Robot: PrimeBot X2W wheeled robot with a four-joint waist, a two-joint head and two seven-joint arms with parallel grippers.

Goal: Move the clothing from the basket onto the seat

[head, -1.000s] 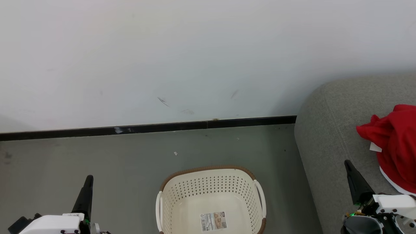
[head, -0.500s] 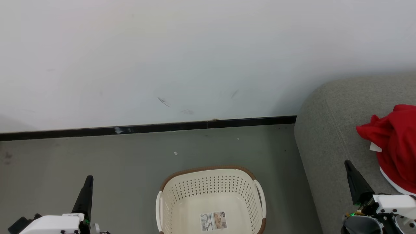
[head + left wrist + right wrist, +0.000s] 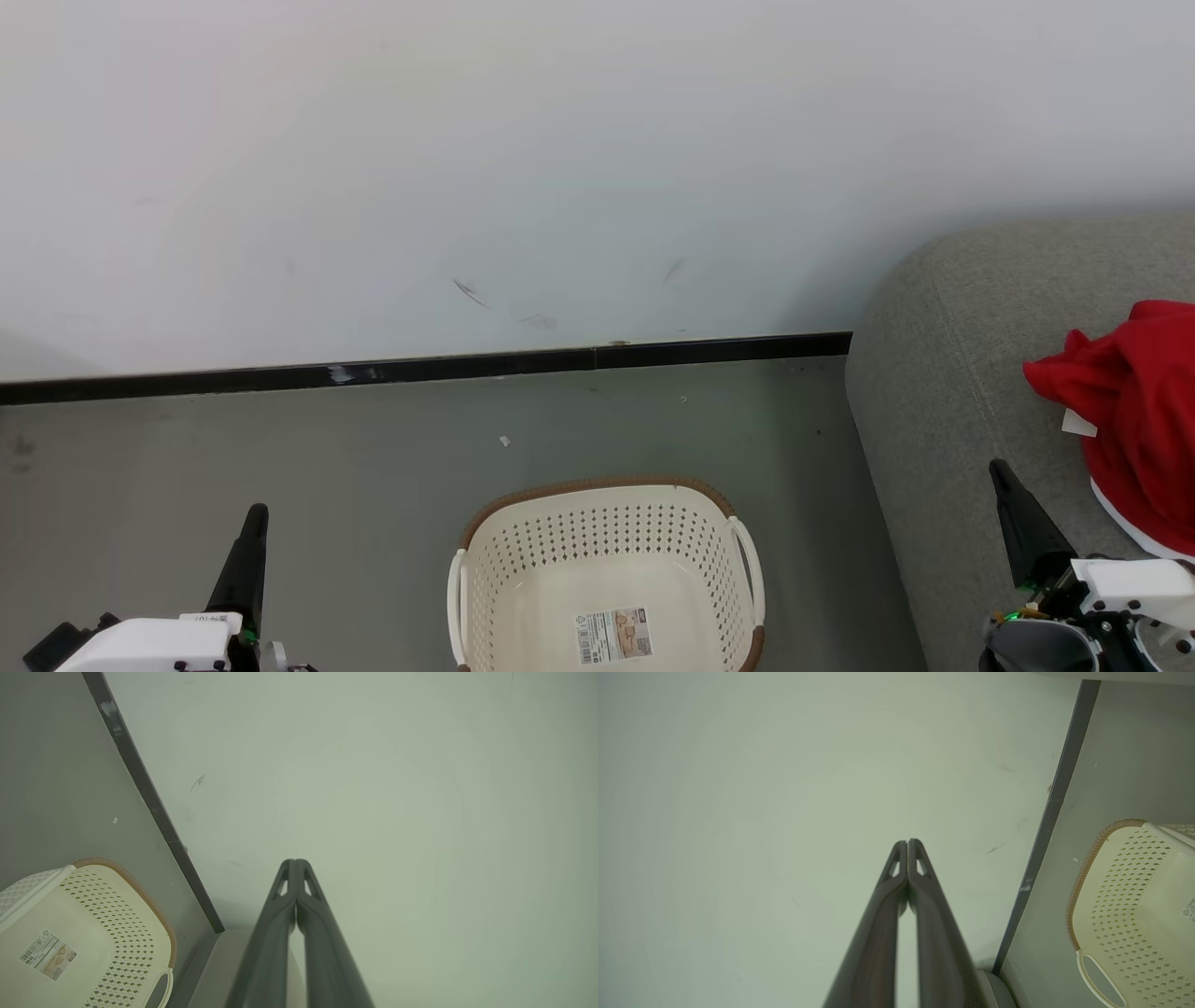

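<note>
Staying exactly as a second ago, with nothing shifted anywhere.

Looking down from the head: seeing the left gripper (image 3: 254, 513) rising at the lower left, fingers pressed together into one dark spike, gripping nothing, showing against the grey floor (image 3: 280, 448). Seeing the right gripper (image 3: 1000, 471) rising at the lower right, fingers likewise pressed together and empty, leaning a little leftward against the grey fabric of the seat (image 3: 943, 392). Finding the basket (image 3: 597, 486) standing on the floor between the two, with one barcode sticker (image 3: 613, 636) on its bare bottom. Finding the clothing (image 3: 1144, 411) lying heaped on the seat at the right edge, near the right gripper but apart from it. Noting a pale scuffed wall (image 3: 560, 140) meeting the floor along a black skirting strip (image 3: 467, 365).

Looking along the left wrist: seeing two fingers (image 3: 322, 933) closing tip to tip before the wall, with the basket (image 3: 117, 933) at the lower left.

Looking along the right wrist: again seeing two fingers (image 3: 878, 933) meeting at the tips, with the basket (image 3: 1125, 896) at the right.

Counting two grippers, one basket, one sticker, one seat, one red heap, without being able to tell how many garments.
</note>
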